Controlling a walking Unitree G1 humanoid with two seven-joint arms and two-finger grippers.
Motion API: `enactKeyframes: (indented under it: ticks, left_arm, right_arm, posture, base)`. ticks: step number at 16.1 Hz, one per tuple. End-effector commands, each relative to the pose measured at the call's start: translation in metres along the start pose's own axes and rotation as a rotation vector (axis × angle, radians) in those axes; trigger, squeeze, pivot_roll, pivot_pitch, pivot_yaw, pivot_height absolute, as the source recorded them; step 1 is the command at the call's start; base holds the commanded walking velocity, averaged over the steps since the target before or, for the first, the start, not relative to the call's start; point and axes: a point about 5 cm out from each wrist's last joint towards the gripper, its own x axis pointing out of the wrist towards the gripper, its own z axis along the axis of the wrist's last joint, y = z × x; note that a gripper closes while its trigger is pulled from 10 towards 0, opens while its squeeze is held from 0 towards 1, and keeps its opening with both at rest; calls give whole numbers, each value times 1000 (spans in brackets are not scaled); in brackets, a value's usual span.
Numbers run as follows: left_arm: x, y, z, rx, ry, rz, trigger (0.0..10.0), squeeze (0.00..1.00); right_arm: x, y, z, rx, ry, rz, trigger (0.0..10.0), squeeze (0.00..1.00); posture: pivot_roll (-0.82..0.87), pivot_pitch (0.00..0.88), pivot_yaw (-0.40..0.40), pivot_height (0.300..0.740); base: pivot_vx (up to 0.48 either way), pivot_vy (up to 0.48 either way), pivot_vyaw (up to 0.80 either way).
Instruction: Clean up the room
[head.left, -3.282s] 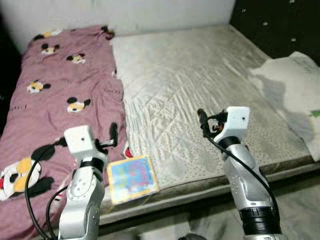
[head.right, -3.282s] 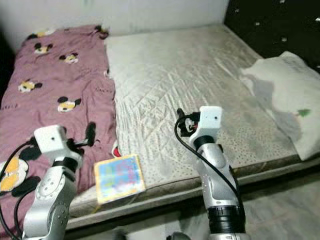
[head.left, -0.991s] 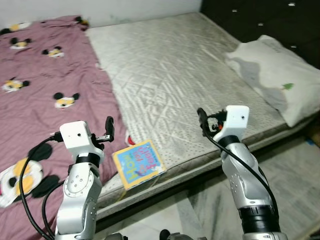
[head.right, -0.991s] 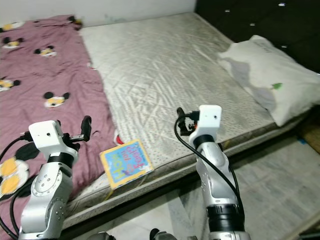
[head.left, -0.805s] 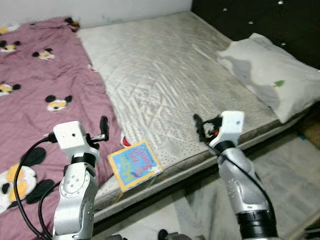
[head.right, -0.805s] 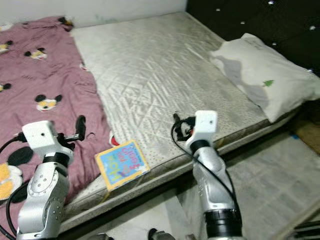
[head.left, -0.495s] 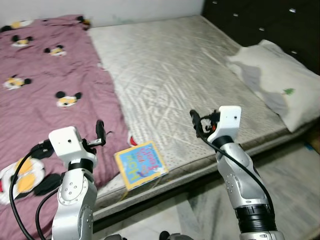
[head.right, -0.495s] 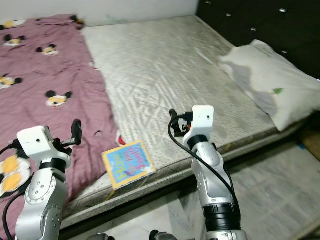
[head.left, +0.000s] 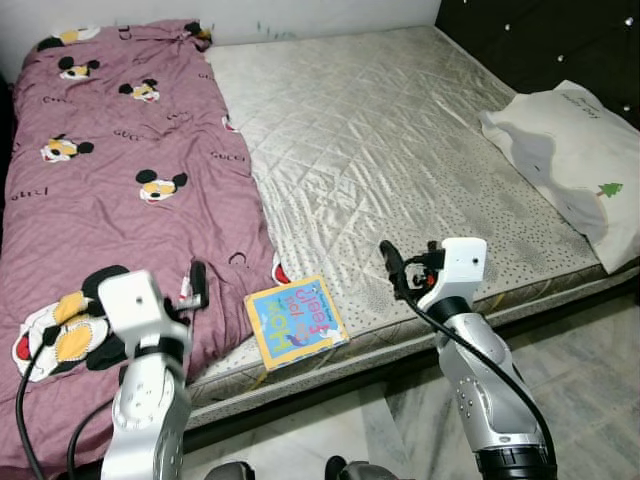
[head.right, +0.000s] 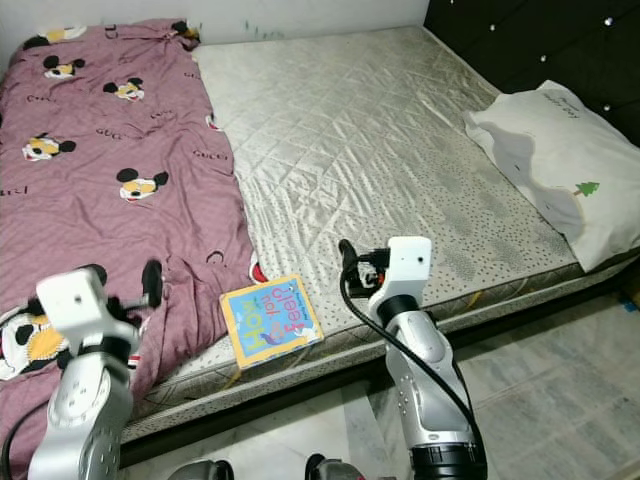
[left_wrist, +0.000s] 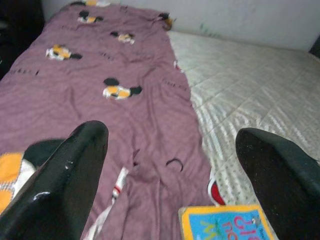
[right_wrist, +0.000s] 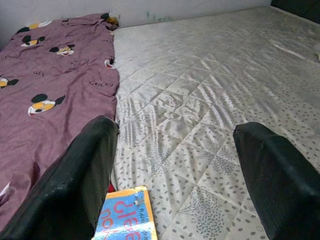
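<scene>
Left claw (head.left: 197, 285) spread wide, empty, raised over the mauve cartoon-mouse blanket (head.left: 110, 170); right claw (head.left: 392, 270) likewise wide open, holding nothing, above the near edge of the grey quilted mattress (head.left: 400, 150); between them, flat at the mattress edge just beside the blanket, a colourful square yellow-bordered picture book (head.left: 295, 321); farther right, a white pillow (head.left: 570, 160).

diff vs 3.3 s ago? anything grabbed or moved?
Nothing grabbed. The head camera has panned; the book still lies at the mattress edge beside the purple blanket, pillow in place. Left gripper and right gripper stay open, hovering empty over the bed.
</scene>
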Motion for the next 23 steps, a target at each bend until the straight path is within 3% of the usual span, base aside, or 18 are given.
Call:
enactKeyframes:
  ticks: [1,13,23]
  left_arm:
    - [-1,2,0,7,-3,5,10000,0]
    - [5,-5,8,-20,-38,-35,10000,0]
    - [6,-7,10,-26,-41,-49,10000,0]
  right_arm:
    - [-1,-3,1,0,0,1,10000,0]
    - [6,-3,9,-28,-24,-10,10000,0]
    - [8,-3,9,-38,-28,-6,10000,0]
  posture:
    - [9,177,-44,740]
    - [9,185,-46,740]
    - [11,189,-44,740]
  base:
    - [0,0,0]
    - [0,0,0]
    - [297,0,0]
